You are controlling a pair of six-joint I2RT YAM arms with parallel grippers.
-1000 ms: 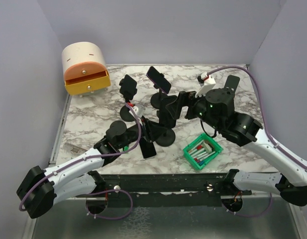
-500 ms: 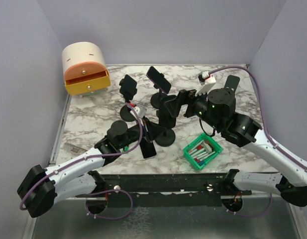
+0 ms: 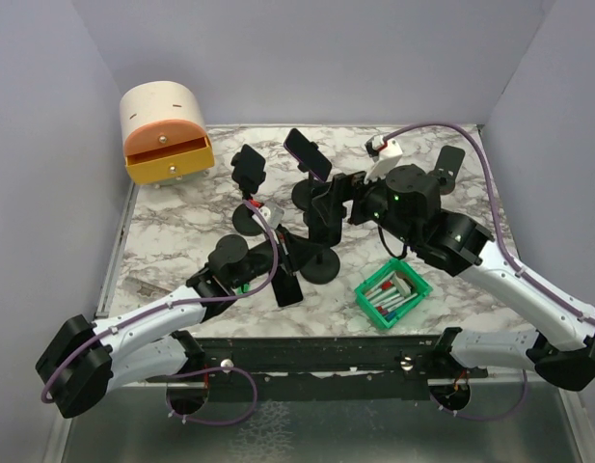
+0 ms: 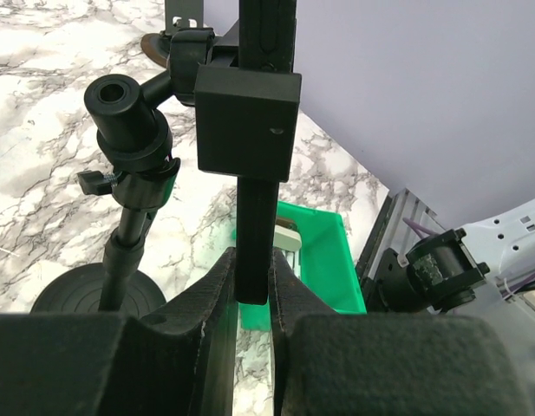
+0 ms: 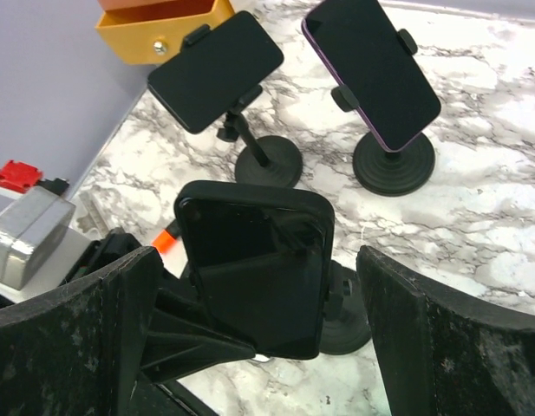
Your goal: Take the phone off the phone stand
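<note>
The phone, in a black case, sits clamped on the middle phone stand, whose round base is on the marble table. My right gripper is open, with one finger on each side of the phone and not touching it. In the top view it covers the phone. My left gripper is shut on the thin lower end of the phone, seen edge-on beside the stand's pole. In the top view the left gripper reaches in over the base.
Two other stands hold phones behind: a purple one and a black one. A green bin of small items sits at the front right. An orange-drawered box stands at the back left.
My right arm has moved left and forward, bringing its open fingers around the phone. The left arm has stayed where it was, and its gripper has shut.
</note>
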